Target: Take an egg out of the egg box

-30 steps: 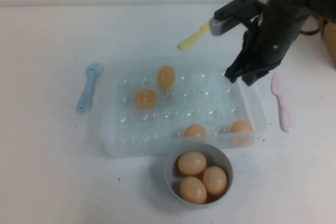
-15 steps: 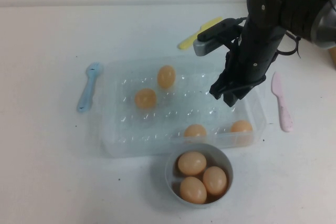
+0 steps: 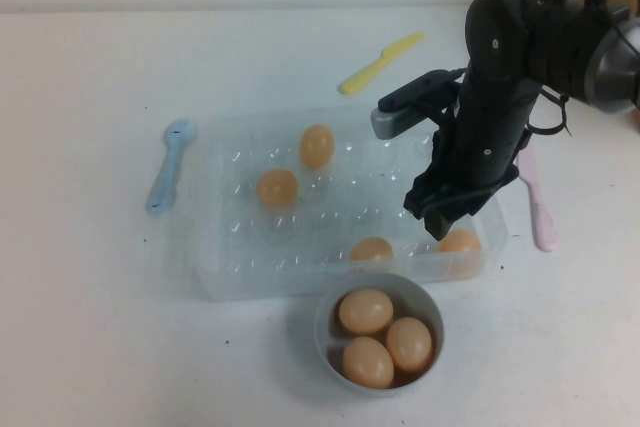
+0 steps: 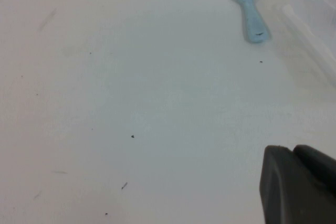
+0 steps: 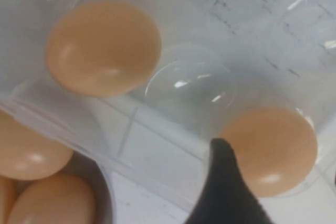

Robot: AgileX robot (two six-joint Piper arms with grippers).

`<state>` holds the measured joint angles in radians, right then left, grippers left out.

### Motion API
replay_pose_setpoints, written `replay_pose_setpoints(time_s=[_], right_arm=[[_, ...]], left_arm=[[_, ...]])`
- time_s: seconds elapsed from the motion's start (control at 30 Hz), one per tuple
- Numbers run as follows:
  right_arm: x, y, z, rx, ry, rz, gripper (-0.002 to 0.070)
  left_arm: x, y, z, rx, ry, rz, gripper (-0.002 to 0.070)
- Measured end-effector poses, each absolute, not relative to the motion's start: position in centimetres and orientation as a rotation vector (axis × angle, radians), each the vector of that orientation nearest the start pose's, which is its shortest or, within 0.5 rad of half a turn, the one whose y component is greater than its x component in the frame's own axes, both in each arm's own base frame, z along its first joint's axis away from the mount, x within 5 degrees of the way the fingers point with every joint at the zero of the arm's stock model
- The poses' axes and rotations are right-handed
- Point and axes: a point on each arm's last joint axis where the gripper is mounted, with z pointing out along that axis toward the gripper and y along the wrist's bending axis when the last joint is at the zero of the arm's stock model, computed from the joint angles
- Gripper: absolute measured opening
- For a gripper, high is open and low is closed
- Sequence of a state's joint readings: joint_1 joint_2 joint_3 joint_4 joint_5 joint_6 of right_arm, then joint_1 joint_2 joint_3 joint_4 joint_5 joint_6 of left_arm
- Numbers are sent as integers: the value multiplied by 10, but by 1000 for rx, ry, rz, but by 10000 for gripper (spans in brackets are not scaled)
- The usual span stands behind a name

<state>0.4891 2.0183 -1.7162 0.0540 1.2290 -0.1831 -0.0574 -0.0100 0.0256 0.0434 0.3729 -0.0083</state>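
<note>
The clear egg box lies mid-table with several tan eggs in its cups. One egg sits in the near right corner, another to its left, and two at the far left. My right gripper hangs just above the corner egg. It is open, with one dark fingertip beside that egg and apart from the neighbouring egg. My left gripper is shut and empty over bare table, left of the box.
A round grey bowl holding three eggs stands against the box's near side; it also shows in the right wrist view. A blue spoon lies left of the box, a yellow knife behind it, and a pink spatula to its right.
My right arm has swung from behind the box's far right corner down and forward over the box, ending above the near right corner egg. The eggs have not moved.
</note>
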Motion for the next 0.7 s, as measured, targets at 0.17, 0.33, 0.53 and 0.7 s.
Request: replay_pose_setpoints(time_s=[0.17,0.33,0.53,0.7], right_arm=[[366,201,238,-955,2870,106,405],[366,201,238,-952,2870,106,466],[365,199,233,-958,2887,88,482],[362,195,223,-973,2913,45,483]], left_arm=[[53,-2,172,73,1870,-3,-3],[53,-2,172,73,1870,-3,-3],[53,-2,172,73,1870,-3,-3],[53,-2,172,73,1870,-3,-3]])
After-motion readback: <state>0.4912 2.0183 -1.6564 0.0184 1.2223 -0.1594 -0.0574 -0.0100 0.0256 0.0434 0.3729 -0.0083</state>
